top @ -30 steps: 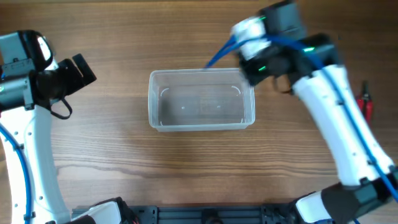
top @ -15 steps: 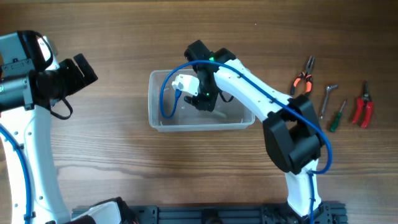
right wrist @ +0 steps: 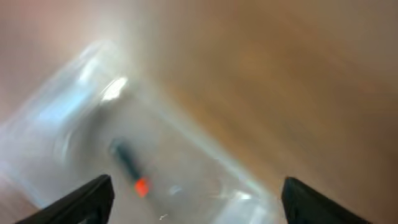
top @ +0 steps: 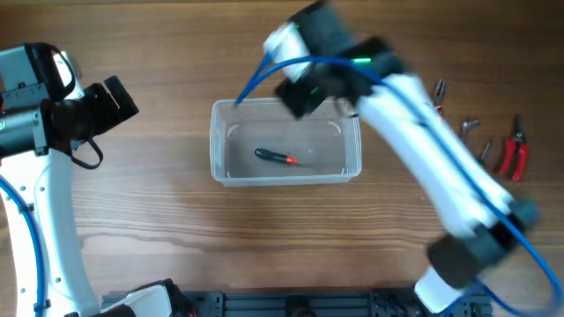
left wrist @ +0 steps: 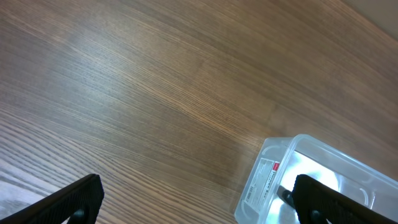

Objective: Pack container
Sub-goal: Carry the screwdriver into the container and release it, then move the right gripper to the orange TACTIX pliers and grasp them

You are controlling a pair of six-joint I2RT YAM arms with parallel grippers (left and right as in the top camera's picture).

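The clear container (top: pixel 214 141) stands at the table's middle. A small black-handled screwdriver with a red band (top: pixel 278 158) lies loose on its floor. My right gripper (top: pixel 300 95) hovers, blurred by motion, over the container's back edge. In the right wrist view its fingers stand wide apart, so the right gripper (right wrist: pixel 199 208) is open and empty above the container (right wrist: pixel 205 158) and the screwdriver (right wrist: pixel 127 162). My left gripper (top: pixel 113 104) is open far to the left. In the left wrist view the left gripper (left wrist: pixel 199 205) frames bare wood, with the container's labelled corner (left wrist: pixel 267 177) beside one finger.
Several hand tools lie on the wood at the right: red-handled pliers (top: pixel 511 154), orange-handled pliers (top: pixel 438 91), a small wrench (top: pixel 467 126) and another small tool (top: pixel 485 151). The right arm's white links cross above that side.
The right gripper reached down into the container, opened and came back up toward the back edge. The screwdriver now lies loose in the container. The left arm has not moved.
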